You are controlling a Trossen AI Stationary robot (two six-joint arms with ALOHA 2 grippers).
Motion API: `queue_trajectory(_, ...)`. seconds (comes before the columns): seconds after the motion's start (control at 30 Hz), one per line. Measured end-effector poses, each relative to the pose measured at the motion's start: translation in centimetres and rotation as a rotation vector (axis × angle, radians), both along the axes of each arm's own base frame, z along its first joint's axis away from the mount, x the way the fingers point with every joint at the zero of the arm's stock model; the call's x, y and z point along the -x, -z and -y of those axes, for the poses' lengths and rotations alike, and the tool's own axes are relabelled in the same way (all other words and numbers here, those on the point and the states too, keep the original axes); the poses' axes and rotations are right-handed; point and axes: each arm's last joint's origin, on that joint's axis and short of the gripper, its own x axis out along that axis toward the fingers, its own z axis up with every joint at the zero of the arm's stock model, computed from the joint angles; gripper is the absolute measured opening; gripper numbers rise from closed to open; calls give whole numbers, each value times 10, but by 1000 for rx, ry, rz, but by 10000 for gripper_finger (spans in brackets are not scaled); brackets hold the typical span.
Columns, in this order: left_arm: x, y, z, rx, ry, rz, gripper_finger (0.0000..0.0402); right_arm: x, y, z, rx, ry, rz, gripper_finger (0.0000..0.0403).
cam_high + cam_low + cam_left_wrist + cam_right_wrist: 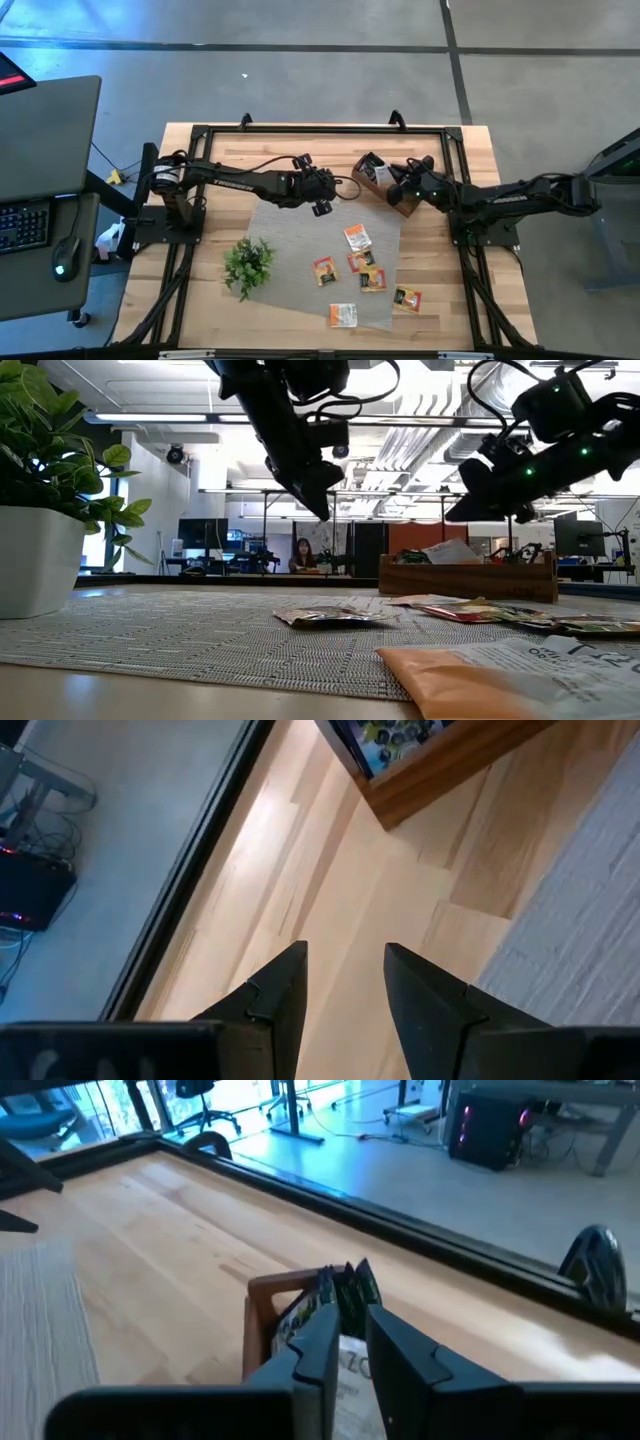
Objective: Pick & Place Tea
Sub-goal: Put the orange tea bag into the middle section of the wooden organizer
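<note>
Some tea already stands in the wooden box at the mat's one o'clock corner — six sachets remain. The right gripper, fingers slightly parted, hovers over the box; the left gripper waits empty, fingers apart.

Both arms are black with jointed links; the left arm bears white lettering along its forearm, and black cables loop by its wrist. Green lights glow on the right arm near its wrist.
</note>
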Motion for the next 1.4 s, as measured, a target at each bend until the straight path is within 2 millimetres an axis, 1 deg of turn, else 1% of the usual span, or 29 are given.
queue_trajectory(0.2, 3, 2, 0, 6, -6, -30, 131, -6, -10, 1, 52, -25, -16, 74)
queue_trajectory(0.3, 3, 2, 0, 6, -6, -38, 131, -12, -20, 2, 71, -104, -21, 74)
queue_trajectory(0.37, 3, 2, 0, 6, -6, -38, 131, -16, -23, 3, 33, -158, -60, 66)
queue_trajectory(0.47, 3, 2, 0, 6, -6, -31, 131, -18, -19, 6, -58, -152, -167, 37)
queue_trajectory(0.53, 2, 2, 0, 6, -6, -23, 131, -18, -14, 9, -77, -133, -252, 12)
queue_trajectory(0.57, 2, 2, 0, 6, -6, -21, 131, -19, -12, 10, -81, -123, -284, 7)
queue_trajectory(0.67, 2, 2, 0, 6, -6, -22, 131, -19, -3, 14, -108, -84, -346, 11)
queue_trajectory(0.8, 2, 2, 0, 6, -6, -23, 131, -16, 9, 15, -155, -80, -436, 3)
queue_trajectory(0.97, 2, 2, 0, 6, -6, -23, 131, -13, 14, 13, -229, -73, -463, 3)
queue_trajectory(1.1, 2, 2, 0, 6, -6, -26, 131, -11, 14, 9, -256, -71, -461, 3)
queue_trajectory(1.2, 3, 2, 0, 6, -6, -30, 131, -9, 9, 7, -251, -85, -440, 2)
queue_trajectory(1.4, 3, 2, 0, 6, -6, -32, 131, -4, -8, 5, -238, -124, -344, 2)
